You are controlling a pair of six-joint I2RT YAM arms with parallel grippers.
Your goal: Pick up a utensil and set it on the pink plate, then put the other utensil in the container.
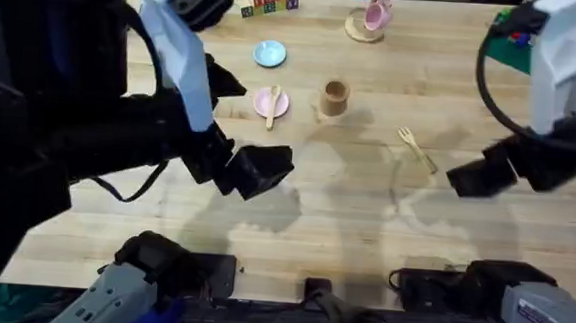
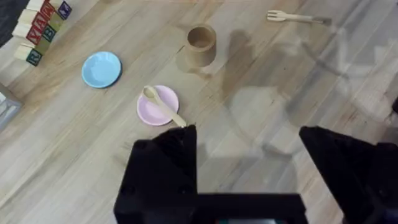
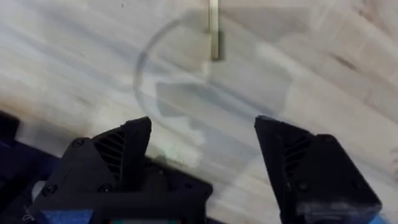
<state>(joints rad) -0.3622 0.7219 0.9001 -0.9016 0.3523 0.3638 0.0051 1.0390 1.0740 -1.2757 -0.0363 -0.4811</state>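
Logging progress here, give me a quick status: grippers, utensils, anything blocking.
Left gripper and right gripper open, empty. Spoon lies across the pink plate. Fork on table, apart from the container. Nothing between them.

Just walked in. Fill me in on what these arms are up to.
The wooden spoon already lies across the pink plate. The left gripper hangs open and empty beside it. The fork lies on the table right of the brown cup, and the right gripper, open, hovers near its handle.

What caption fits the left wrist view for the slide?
Open left gripper above the table: pale wooden spoon rests on the round pink plate; wooden fork lies beyond the tan cylindrical cup.
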